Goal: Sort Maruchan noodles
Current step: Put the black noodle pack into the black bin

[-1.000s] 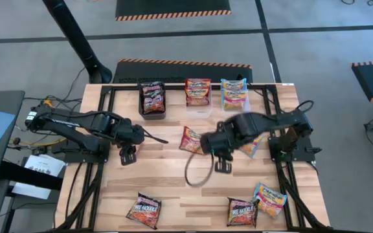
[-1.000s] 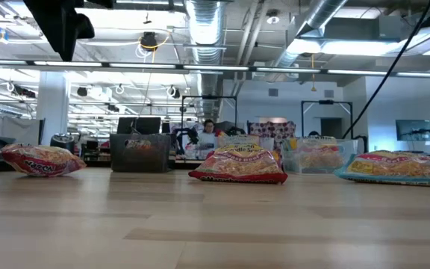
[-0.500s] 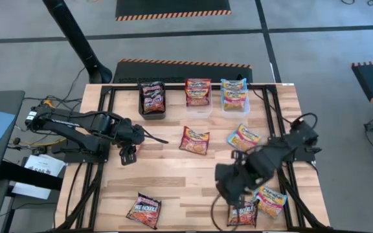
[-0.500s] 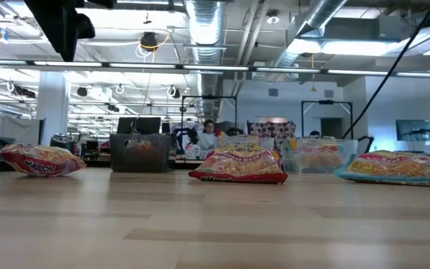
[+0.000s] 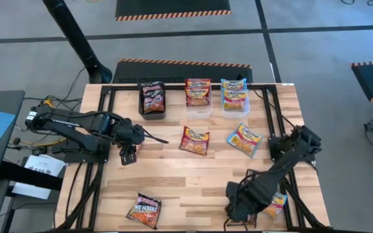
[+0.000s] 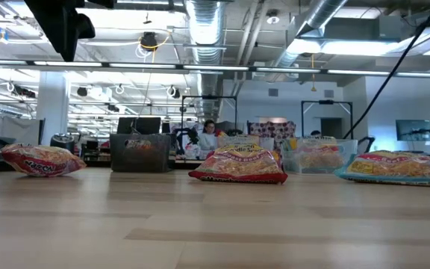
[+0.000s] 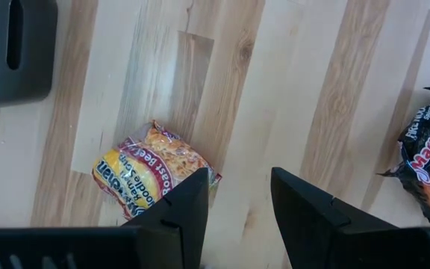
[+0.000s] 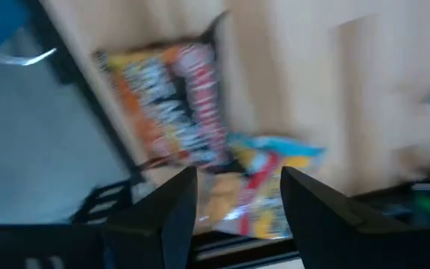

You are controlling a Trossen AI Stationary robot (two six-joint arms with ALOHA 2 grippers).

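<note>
Three bins sit in a row at the table's (image 5: pixel 173 175) far edge, spaced apart. The black bin (image 5: pixel 152 110) on the left holds dark packets (image 5: pixel 153 96). The middle clear bin (image 5: pixel 199 107) holds red-orange packets (image 5: pixel 198 90). The right clear bin (image 5: pixel 235 107) holds blue-yellow packets (image 5: pixel 234 92). How many lie in each can't be told; only the top ones show.

Loose on the wood: a red packet (image 5: pixel 195 140) near the table's middle, just in front of the middle bin; a blue-yellow packet (image 5: pixel 245 140) to its right, tilted; a dark packet (image 5: pixel 144 210) at the near edge, left of centre; and a blue-yellow one (image 5: pixel 276 204) near the right corner, partly under the right arm.

R gripper (image 5: pixel 237 208) is well above the near right corner, fingers (image 8: pixel 172 205) spread w/ nothing between them; its wrist view shows a dark-orange packet (image 8: pixel 166 104) and a blue-yellow one (image 8: pixel 263 179) lying side by side ahead of it, blurred.

L gripper (image 5: pixel 128 157) hangs over the left-centre of the table, well apart from any bin, fingers (image 7: pixel 189 205) parted and empty; the red packet (image 7: pixel 148 170) lies just beyond them, a corner of the black bin (image 7: pixel 21 52) off to one side
</note>
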